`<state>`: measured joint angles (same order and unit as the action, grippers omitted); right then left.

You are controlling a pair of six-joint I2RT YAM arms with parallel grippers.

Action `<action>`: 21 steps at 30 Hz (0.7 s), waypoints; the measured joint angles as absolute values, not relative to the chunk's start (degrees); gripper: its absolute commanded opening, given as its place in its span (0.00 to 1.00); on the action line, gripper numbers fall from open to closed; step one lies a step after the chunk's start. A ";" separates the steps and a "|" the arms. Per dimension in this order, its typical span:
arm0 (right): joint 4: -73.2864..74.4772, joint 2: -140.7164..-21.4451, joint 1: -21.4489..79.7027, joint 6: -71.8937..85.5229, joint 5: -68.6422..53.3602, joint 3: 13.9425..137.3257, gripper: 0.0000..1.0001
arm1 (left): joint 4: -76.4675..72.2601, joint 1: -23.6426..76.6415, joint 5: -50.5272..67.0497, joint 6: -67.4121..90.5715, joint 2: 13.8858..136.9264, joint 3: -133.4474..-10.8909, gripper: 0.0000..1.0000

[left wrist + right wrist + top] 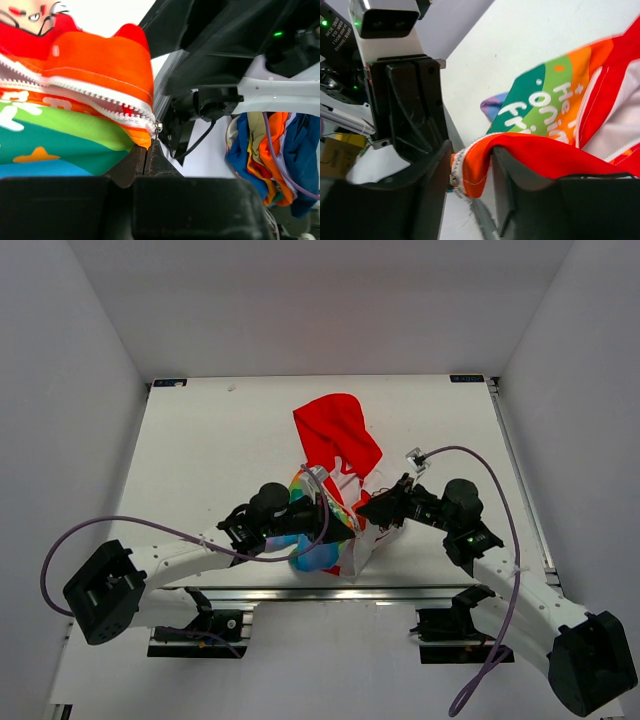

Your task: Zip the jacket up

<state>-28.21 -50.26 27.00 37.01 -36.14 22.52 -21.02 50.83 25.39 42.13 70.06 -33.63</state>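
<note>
Nothing zipped yet: jacket point(335, 440) zipper teeth point(100, 100) lie apart mid-frame, left fingers point(162, 162) pinched shut on its hem end, right fingers point(525, 175) parted around the orange edge.

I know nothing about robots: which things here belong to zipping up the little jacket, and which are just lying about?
Part of the job:
small hooded jacket, red with a rainbow-striped front
left gripper, shut on its hem by the zipper
right gripper, open around the zipper edge

Just lying about:
crumpled heap of blue and orange cloth
</note>
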 measured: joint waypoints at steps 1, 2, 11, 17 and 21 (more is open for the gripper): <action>-26.59 -49.80 27.03 36.49 -36.05 22.61 0.50 | -21.06 50.87 25.63 42.68 70.59 -33.39 0.00; -24.95 -49.30 27.00 35.83 -35.88 22.68 0.54 | -21.04 50.87 25.74 43.16 71.02 -33.17 0.00; -9.69 -46.35 27.00 29.19 -33.30 25.67 0.65 | -21.23 51.07 26.22 45.74 72.27 -32.29 0.00; 3.44 -41.39 27.00 23.38 -30.35 30.68 0.69 | -21.21 51.11 26.04 46.19 72.12 -32.25 0.00; 10.20 -36.73 27.00 22.00 -31.09 31.40 0.68 | -21.45 51.11 25.78 46.54 71.55 -31.94 0.00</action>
<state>10.20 -36.73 27.00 22.00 -31.09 31.40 -21.45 51.11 25.78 46.54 71.55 -31.94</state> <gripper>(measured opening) 0.686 0.022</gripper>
